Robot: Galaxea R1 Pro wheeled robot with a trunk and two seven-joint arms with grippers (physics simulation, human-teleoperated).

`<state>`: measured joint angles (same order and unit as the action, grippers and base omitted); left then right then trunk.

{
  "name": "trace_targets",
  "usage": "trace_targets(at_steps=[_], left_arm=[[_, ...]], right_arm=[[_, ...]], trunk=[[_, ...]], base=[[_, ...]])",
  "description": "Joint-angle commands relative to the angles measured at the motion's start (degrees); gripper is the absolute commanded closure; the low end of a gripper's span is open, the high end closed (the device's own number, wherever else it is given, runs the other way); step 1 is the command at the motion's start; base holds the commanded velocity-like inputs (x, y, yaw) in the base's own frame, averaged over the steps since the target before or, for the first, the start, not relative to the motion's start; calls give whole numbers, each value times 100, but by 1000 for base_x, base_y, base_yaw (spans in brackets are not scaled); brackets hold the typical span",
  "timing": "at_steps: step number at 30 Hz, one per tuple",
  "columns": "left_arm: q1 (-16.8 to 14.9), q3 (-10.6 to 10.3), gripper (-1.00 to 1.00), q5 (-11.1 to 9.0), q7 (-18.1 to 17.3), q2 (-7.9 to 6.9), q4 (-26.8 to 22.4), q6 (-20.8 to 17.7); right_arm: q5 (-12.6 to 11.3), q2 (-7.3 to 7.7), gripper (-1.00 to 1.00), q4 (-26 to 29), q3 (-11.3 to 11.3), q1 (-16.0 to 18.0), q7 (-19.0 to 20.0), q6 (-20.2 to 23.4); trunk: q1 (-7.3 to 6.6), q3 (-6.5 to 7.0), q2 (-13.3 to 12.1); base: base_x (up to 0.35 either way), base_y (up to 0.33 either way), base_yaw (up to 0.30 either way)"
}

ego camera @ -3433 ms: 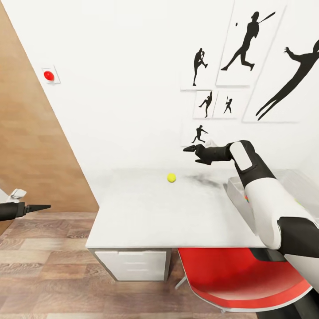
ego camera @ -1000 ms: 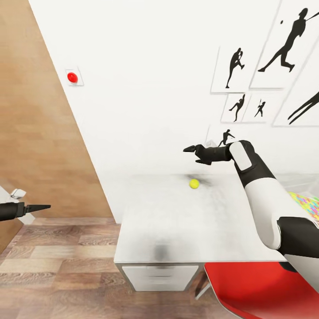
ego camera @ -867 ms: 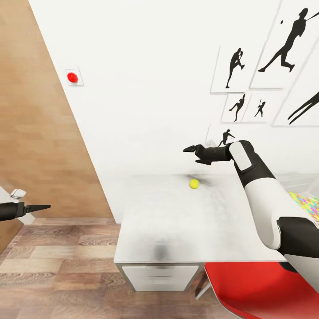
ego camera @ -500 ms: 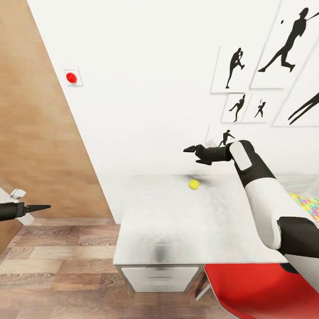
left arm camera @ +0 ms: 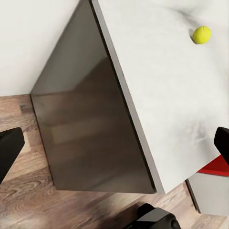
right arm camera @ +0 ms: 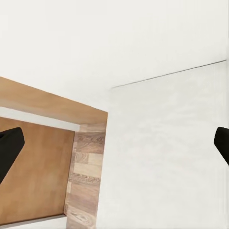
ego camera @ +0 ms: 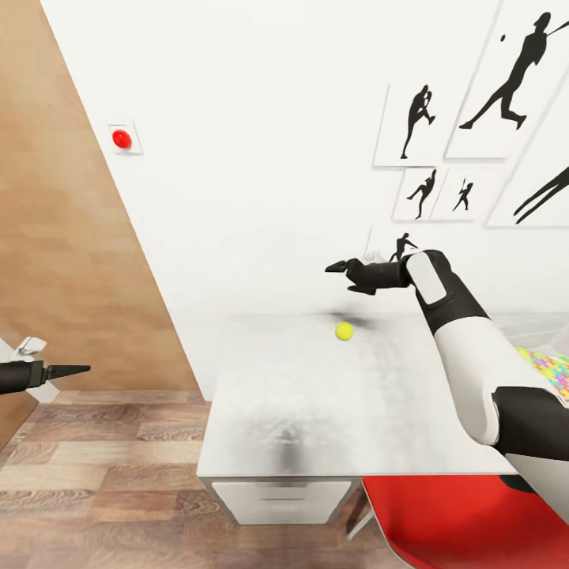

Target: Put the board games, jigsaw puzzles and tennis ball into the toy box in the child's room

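Tennis ball [ego camera: 344,331] sat on the table [ego camera: 316,411]; my right gripper [ego camera: 341,268] hovered above it, spread wide, empty.

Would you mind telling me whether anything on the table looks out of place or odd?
Nothing looks damaged or spilled. The tennis ball sits alone on the table near the wall, not yet in the toy box; the right gripper hovers above it.

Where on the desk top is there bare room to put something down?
The table is bare from its front edge back to the tennis ball. The crowded end is the right, where the right arm and a jigsaw puzzle sit.
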<state>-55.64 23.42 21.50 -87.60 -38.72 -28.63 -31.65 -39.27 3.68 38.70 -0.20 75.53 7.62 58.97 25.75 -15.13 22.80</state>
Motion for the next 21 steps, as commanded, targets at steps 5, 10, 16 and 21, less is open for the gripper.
trace_targets(at_steps=[5, 10, 16, 21], left_arm=[[-8, 33, -100, 62, -53, 4, -2, -59], [-8, 36, -100, 64, -53, 4, -2, -60], [-8, 36, -100, 64, -55, 4, -2, -60], [-8, 39, -100, 62, -56, 4, -2, -61]], right_arm=[[217, -39, -100, -35, -14, 54, -462, 18], [393, -226, -100, -72, -31, 122, -2058, 47], [407, -457, -100, -411, -49, 207, -3199, 103], [391, -493, -100, -743, -78, 315, -3364, 103]], trunk=[[3, -11, 12], [3, -11, 12], [3, -11, 12], [3, -11, 12]], base=[[1, -39, 0], [0, -8, 0], [0, -1, 0], [0, 0, 0]])
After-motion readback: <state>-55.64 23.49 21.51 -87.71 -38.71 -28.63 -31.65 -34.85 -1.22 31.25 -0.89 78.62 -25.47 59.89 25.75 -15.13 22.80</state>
